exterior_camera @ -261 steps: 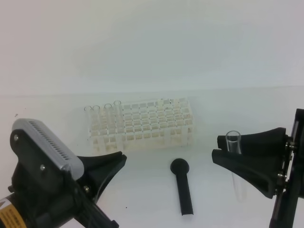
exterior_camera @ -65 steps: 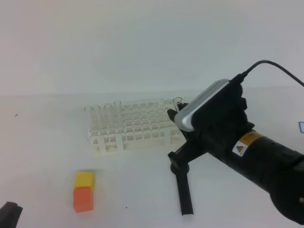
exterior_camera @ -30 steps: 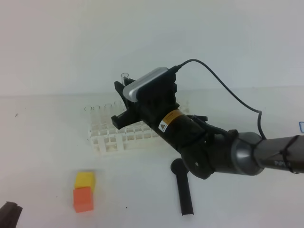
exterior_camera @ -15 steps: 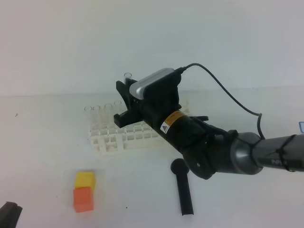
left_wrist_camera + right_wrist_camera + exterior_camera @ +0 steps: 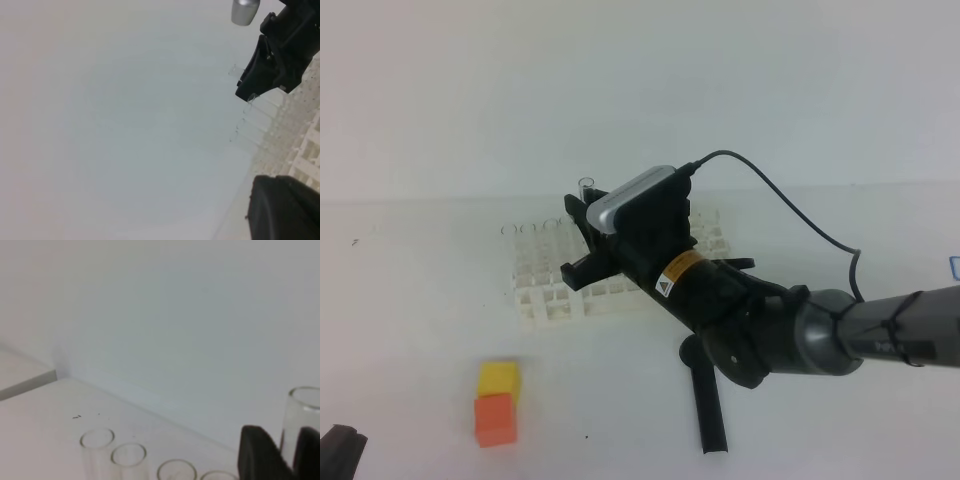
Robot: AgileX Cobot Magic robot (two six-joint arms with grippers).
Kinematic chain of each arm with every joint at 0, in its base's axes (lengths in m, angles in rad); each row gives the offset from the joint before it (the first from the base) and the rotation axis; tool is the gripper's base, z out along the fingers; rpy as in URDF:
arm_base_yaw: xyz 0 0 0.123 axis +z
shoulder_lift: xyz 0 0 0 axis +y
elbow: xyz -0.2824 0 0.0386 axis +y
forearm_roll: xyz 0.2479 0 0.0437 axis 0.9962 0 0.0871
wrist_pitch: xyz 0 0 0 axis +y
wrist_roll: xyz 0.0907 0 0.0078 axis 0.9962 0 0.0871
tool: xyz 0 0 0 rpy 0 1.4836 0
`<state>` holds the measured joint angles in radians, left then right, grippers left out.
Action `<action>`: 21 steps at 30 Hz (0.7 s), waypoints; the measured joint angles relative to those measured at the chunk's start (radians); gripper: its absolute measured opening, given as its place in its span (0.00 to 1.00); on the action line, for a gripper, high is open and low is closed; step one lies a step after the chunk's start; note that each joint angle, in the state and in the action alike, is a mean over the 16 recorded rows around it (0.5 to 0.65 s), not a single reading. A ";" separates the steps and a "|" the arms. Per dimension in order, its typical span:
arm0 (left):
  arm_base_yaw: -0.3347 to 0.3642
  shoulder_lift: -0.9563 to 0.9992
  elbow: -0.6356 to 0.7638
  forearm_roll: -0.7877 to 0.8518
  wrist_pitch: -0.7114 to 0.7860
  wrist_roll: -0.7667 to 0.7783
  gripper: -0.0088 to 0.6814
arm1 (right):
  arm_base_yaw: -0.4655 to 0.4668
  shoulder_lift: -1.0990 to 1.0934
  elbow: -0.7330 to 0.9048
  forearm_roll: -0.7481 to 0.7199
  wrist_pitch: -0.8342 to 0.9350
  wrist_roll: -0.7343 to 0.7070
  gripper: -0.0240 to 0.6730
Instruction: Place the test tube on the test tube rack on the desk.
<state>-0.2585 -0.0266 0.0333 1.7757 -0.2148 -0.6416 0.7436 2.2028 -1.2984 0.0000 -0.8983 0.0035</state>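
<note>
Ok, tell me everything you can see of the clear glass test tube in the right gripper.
The clear glass test tube is a thin transparent cylinder with an open, rounded rim on top. It stands upright between the black fingers of the right gripper, which hide most of its length; only the rim and a short stretch of wall show above them. It sits over the back left part of the white plastic lattice test tube rack, next to the row of tubes already seated there. Its lower end is hidden.
</note>
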 joint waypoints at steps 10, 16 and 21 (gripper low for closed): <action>0.000 0.000 0.000 0.000 0.000 0.000 0.01 | -0.003 0.003 0.000 -0.001 -0.010 -0.021 0.37; 0.000 0.000 0.000 0.000 0.000 0.000 0.01 | -0.004 -0.006 0.000 -0.003 -0.010 -0.038 0.43; 0.000 0.000 0.000 0.000 0.000 0.000 0.01 | -0.004 -0.051 0.001 -0.004 0.050 -0.098 0.39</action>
<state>-0.2585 -0.0266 0.0333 1.7757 -0.2148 -0.6416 0.7397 2.1520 -1.2972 -0.0044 -0.8485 -0.0942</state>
